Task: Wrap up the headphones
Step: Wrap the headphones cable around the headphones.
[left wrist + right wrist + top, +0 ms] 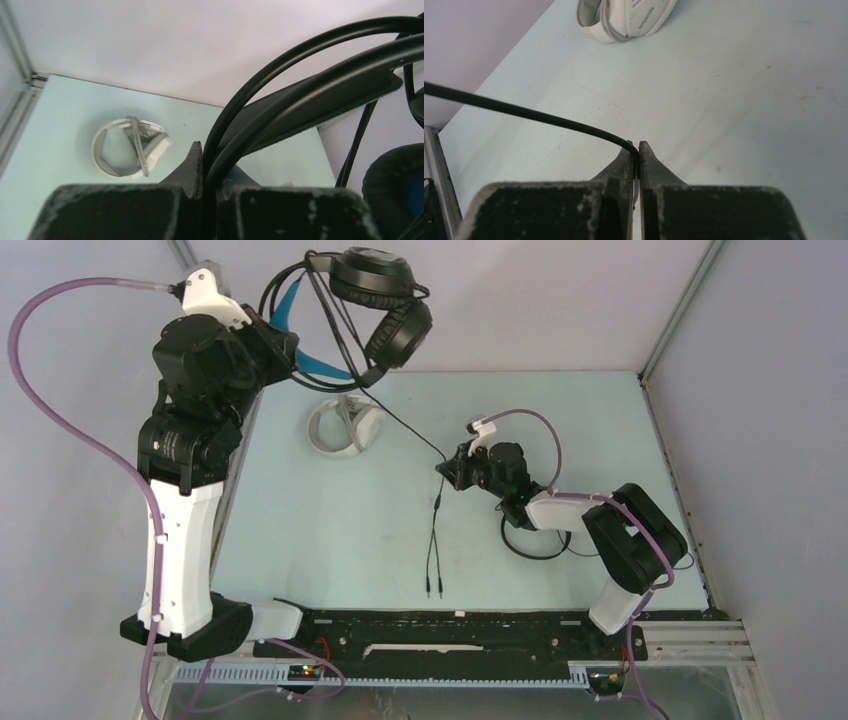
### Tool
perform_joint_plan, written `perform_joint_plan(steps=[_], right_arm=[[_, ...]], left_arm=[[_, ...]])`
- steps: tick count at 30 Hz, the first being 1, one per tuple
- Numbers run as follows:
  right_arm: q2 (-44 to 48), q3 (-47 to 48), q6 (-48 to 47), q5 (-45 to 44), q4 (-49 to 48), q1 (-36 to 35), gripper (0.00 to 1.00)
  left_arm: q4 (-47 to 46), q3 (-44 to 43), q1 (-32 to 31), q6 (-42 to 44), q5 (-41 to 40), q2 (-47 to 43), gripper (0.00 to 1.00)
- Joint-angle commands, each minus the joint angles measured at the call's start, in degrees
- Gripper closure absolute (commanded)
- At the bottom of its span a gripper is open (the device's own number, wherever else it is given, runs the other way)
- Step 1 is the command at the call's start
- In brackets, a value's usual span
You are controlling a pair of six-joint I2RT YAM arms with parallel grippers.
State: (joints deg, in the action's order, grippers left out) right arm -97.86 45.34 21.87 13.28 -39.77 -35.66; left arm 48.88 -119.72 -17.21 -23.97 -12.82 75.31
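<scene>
My left gripper is clamped shut on the headband of the black headphones, raised at the rear left. My right gripper pinches their cable over mid-table. Winding looks well under way, so next I loop more of the cable around the band.

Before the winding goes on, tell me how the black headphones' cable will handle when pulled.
The cable of the black headphones is probably floppy: it bends sharply where the right gripper pinches it. Thin and smooth, it may slip through that pinch. Its twin plugs will likely drag and swing.
</scene>
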Motion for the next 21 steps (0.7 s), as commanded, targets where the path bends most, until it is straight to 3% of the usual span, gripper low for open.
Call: perform_joint_plan(steps=[1,4,10,15,21], right_arm=[[-1.78,2.19,0.3,-0.28,0.06,2.75,1.0],[-1.65,2.83,0.52,-0.47,0.45,4.13,1.0],[-0.72,5.81,1.72,-0.8,3.82,7.91,1.0],[-1.49,10.2,0.51,-0.62,7.84,10.2,1.0],[-1.38,12.9,0.88,0.36,8.66,13.81,1.0]], left_arm=[[-6.0,-1.42,0.25,-4.67,15.21,-3.34,1.0],[-4.47,0.26,0.25,-2.3,21.55,-3.06,1.0],[3.36,3.96,0.24,4.88,24.65,-2.54,1.0],[4.42,9.57,0.18,9.03,31.15,-3.85,1.0],[6.08,12.65,0.16,13.92,31.61,-5.1,1.0]])
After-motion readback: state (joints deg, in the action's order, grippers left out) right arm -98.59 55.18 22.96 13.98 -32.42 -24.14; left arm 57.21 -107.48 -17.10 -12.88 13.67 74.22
